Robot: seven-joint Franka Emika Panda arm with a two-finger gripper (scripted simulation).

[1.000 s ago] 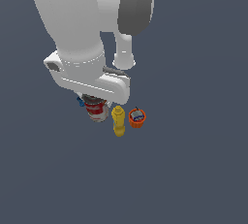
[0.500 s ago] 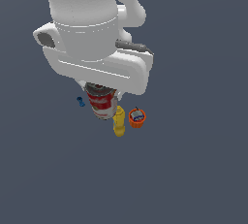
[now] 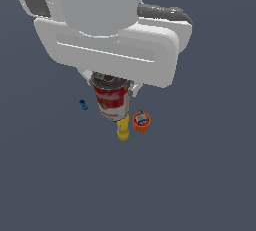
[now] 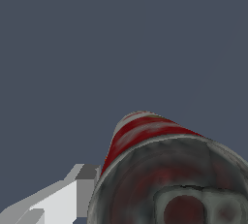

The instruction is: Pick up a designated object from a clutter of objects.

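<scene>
- a tiny blue piece (image 3: 83, 105) lies alone on the exterior view's left, apart from the rest.
- the red-and-white can (image 3: 111, 100) hangs under the big white arm, lifted up. the gripper (image 3: 111, 82) seems to pinch it at its top, but the fingers are mostly hidden.
- the yellow bottle (image 3: 123, 127) stands just below the can. the can could bump it if it dips.
- the orange round object (image 3: 141, 121) sits on the right, beside the bottle.
- in the wrist view the can (image 4: 160, 169) looks tilted. it might slip out if the pinch is loose.
</scene>
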